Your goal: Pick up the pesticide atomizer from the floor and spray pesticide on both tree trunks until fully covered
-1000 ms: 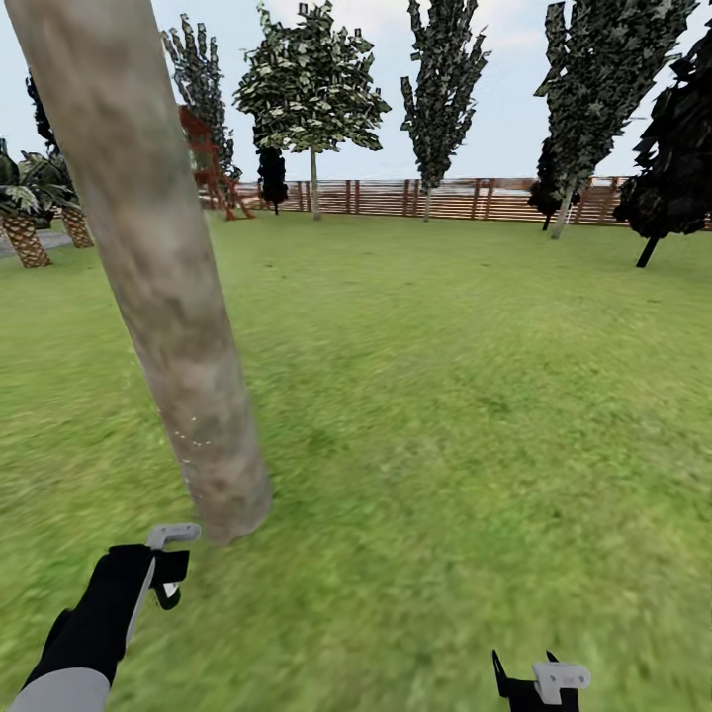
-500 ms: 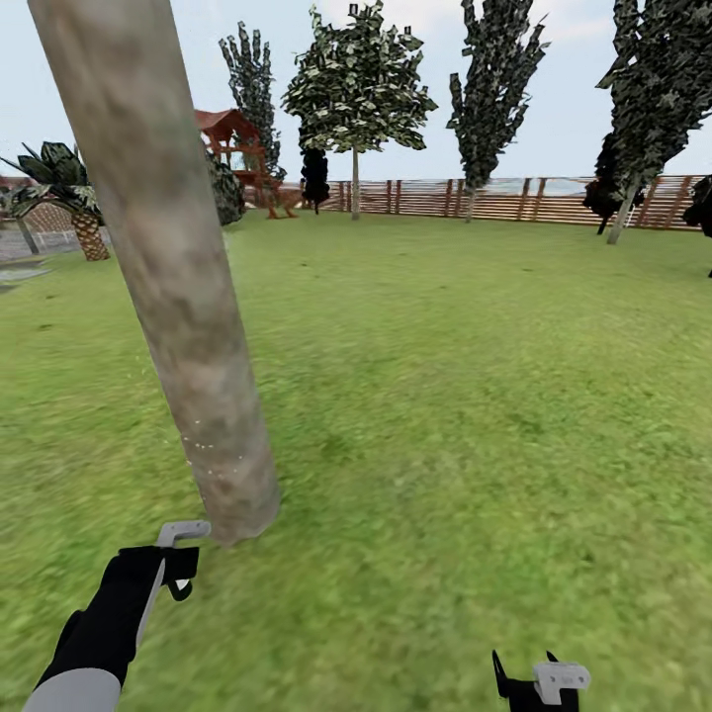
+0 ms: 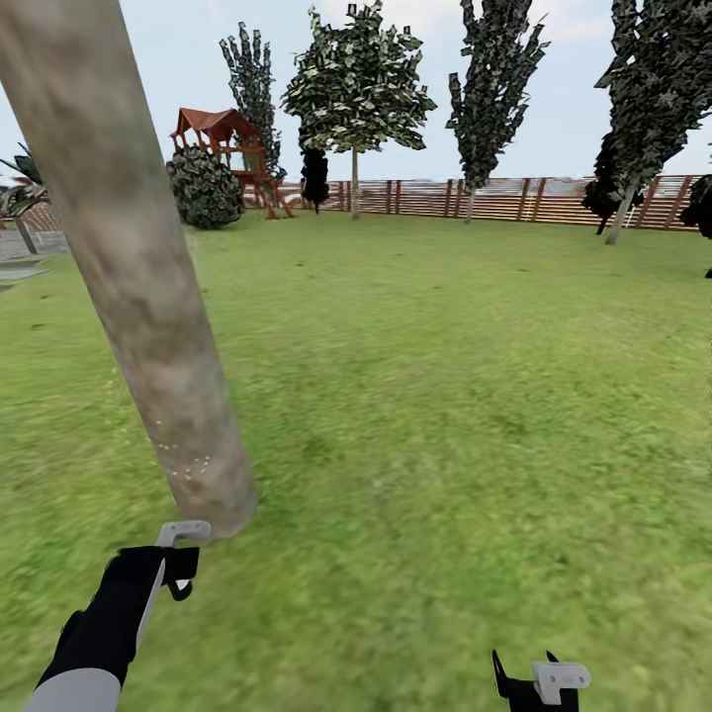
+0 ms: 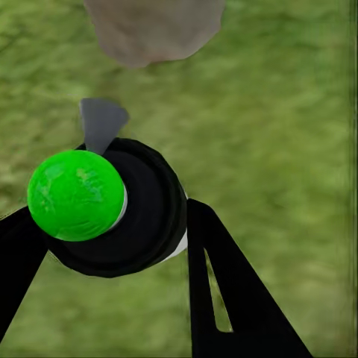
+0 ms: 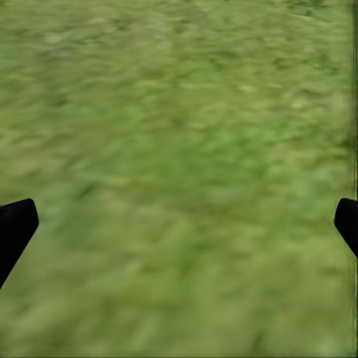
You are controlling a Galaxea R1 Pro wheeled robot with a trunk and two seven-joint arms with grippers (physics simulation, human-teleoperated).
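One wide lawn (image 3: 475, 396) lies open ahead to its fence (image 3: 514, 198) edge. One thick tree trunk (image 3: 148, 326) rises just beyond my left hand (image 4: 112, 246), flecked low with white pesticide (image 3: 188, 465). That hand grips one atomizer (image 4: 97, 209), nozzle near the trunk's base. My right hand (image 5: 179, 216) spreads wide over grass.

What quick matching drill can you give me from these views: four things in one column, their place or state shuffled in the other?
Things:
1. left end effector
2. right end effector
3. tree trunk
4. play tower

Places or states:
A. red roof, far off by the fence
B. open over bare grass
C. shut on the atomizer with the green top
D. white specks low on its bark

Pairs: 1-C, 2-B, 3-D, 4-A
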